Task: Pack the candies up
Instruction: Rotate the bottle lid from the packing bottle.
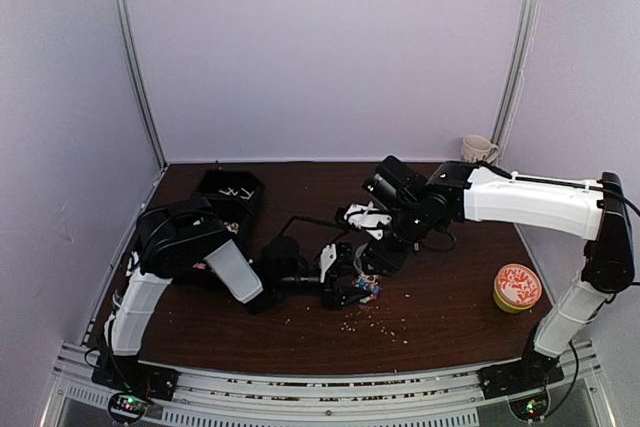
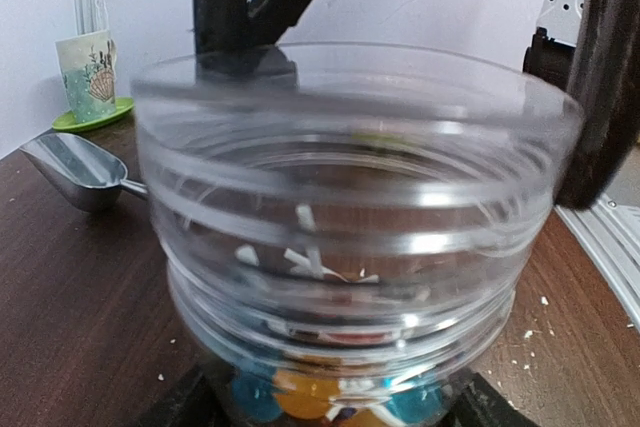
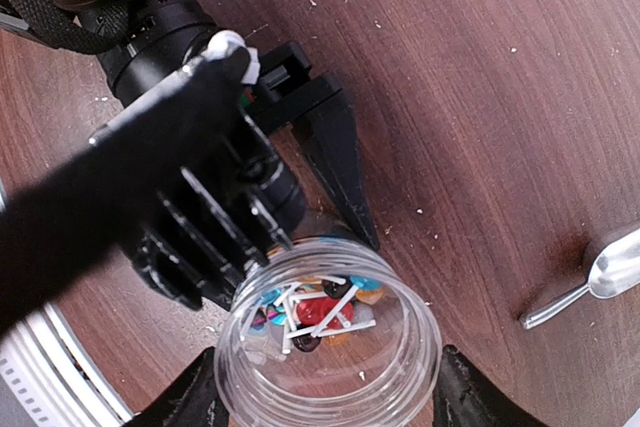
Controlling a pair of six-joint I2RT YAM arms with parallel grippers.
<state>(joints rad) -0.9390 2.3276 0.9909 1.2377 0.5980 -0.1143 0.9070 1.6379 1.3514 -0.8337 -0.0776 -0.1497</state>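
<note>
A clear plastic jar (image 3: 405,377) stands open-topped on the brown table, small in the top view (image 1: 366,284) and filling the left wrist view (image 2: 350,197). The candies (image 3: 325,312), red, blue and orange with white sticks, lie on its bottom (image 2: 310,392). My right gripper (image 3: 330,399) is shut on the jar's threaded rim, one finger pressing each side. My left gripper (image 2: 335,409) comes in low from the left, and its dark fingers (image 3: 335,162) press against the jar's base on both sides. Both grippers meet at the table's middle (image 1: 352,287).
A metal scoop (image 2: 75,172) lies on the table beyond the jar (image 3: 610,267). A mug (image 1: 478,149) stands at the back right. A yellow tub with a pink lid (image 1: 517,287) sits at the right, a black tray (image 1: 232,192) at the back left. Pale crumbs (image 1: 380,325) lie in front.
</note>
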